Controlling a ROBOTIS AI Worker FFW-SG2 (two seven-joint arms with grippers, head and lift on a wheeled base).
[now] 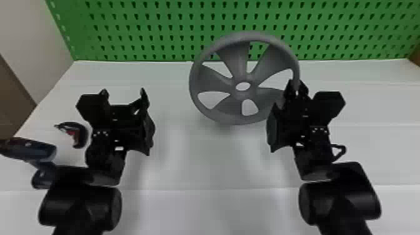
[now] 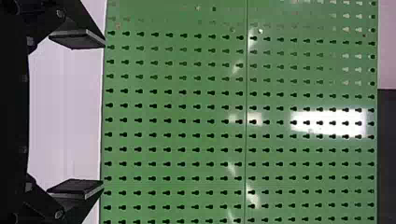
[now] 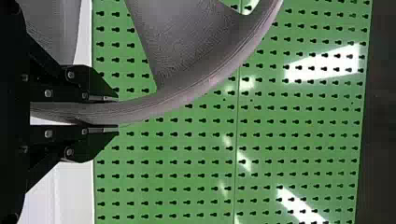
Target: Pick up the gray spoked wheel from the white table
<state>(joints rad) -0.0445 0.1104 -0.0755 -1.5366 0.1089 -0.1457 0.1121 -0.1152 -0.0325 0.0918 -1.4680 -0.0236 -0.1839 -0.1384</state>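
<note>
Left arm (image 1: 79,203): nearest the camera, coming in from the bottom edge of the head view.
Blue-black tool (image 1: 34,150): on the left part of the white table (image 1: 212,162), partly behind that arm (drill-shaped, by its outline).
Curved black piece (image 1: 82,134): between the tool and the left gripper, with some red on its inner side.
Left gripper (image 1: 124,92): fingers spread wide with nothing between them, well apart from the wheel.
Gray spoked wheel (image 1: 239,67): upright and a little tilted, in front of the green pegboard (image 1: 150,31), held by its right rim (whether its lower rim touches the table, I cannot tell).
Right gripper (image 1: 297,87): narrow, one finger on each face of the rim, pinching it.
Right arm (image 1: 340,193): also coming in from the bottom edge.
Dark loop (image 1: 343,150): just right of the right wrist (what it belongs to is unclear).
</note>
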